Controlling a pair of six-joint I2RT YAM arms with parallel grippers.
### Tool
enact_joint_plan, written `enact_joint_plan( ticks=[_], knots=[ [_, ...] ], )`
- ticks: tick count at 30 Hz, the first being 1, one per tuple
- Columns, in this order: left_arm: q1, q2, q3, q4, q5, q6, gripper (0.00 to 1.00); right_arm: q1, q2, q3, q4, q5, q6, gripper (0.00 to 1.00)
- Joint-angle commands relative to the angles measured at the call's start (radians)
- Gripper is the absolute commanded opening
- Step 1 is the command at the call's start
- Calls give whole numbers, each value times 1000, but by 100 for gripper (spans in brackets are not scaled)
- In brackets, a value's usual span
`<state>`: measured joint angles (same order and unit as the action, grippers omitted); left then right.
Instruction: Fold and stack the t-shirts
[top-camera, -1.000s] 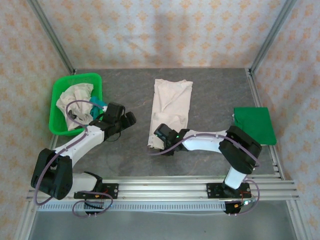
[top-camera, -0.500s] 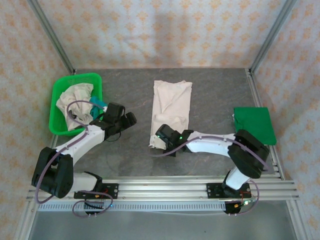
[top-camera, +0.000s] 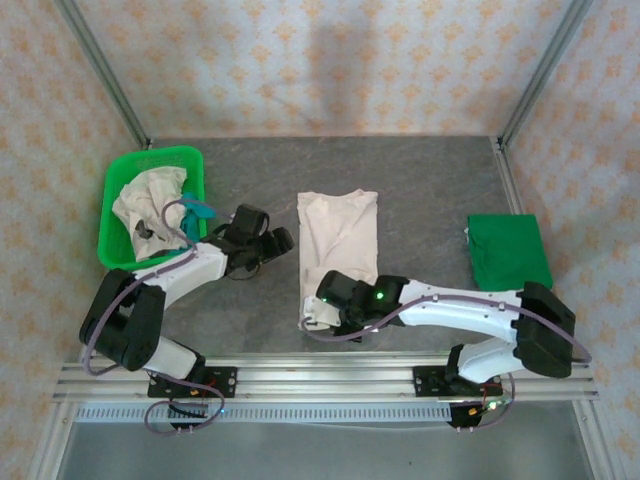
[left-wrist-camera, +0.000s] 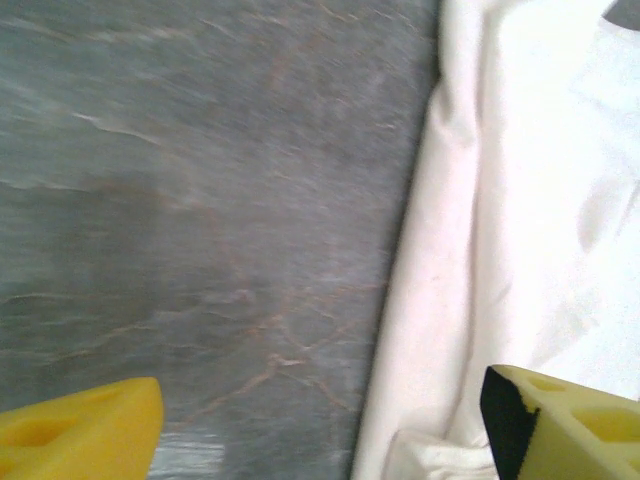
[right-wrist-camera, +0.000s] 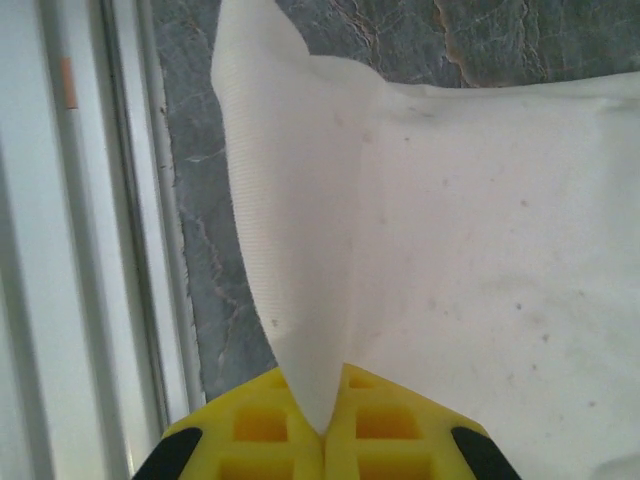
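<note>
A cream shirt (top-camera: 340, 235) is laid flat at mid-table (top-camera: 430, 180), its long axis run from 12 to 6 o'clock. Its near edge is clamped at approx. the middle in the right claw (right-wrist-camera: 322, 425). In the right wrist view the yellow fingers are closed on a peak of cloth, which is lifted clear of the table while the rest of the shirt is left lying flat.

The left claw (top-camera: 278, 238) is held open just beside the shirt's 9 o'clock edge, with nothing gripped. In the left wrist view that edge is seen between the spread fingers, but whether it is touched can't be told.

Two more shirts are left in the green basket (top-camera: 150, 153) at 10 o'clock: a crumpled cream one (top-camera: 145, 200) and a teal one (top-camera: 200, 210). A folded green shirt (top-camera: 510, 250) is laid at 3 o'clock, well apart from the work.

Step in hand, as judged: a later fold of a later shirt, w/ the near edge taken. Next, probably, a 2nd grip is needed from the left claw on the 9 o'clock edge. Both grips would then need to be moved together so the fold is kept square and no slack is bunched.
</note>
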<state>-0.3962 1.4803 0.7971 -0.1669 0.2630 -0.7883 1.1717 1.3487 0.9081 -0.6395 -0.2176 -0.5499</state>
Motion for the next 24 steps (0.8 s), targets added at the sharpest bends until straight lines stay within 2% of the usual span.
enact_joint_plan(
  ticks=[1,9,18,21,24],
  knots=[
    [-29,50,49,77,39,-20,78,7,-54,69,-109,-38,14,0],
    [-84,168,80,147,88,-61,46,-31,-96,132,-156,33,-70,0],
    [-93,264,90,190,113,-68,9,-71,-110,159,-178,53,-111,0],
    [-93,292,87,188,101,-66,0,-83,-112,164,-174,58,-119,0],
    [-93,313,83,182,91,-60,0,-94,-116,163,-159,70,-133,0]
  ],
)
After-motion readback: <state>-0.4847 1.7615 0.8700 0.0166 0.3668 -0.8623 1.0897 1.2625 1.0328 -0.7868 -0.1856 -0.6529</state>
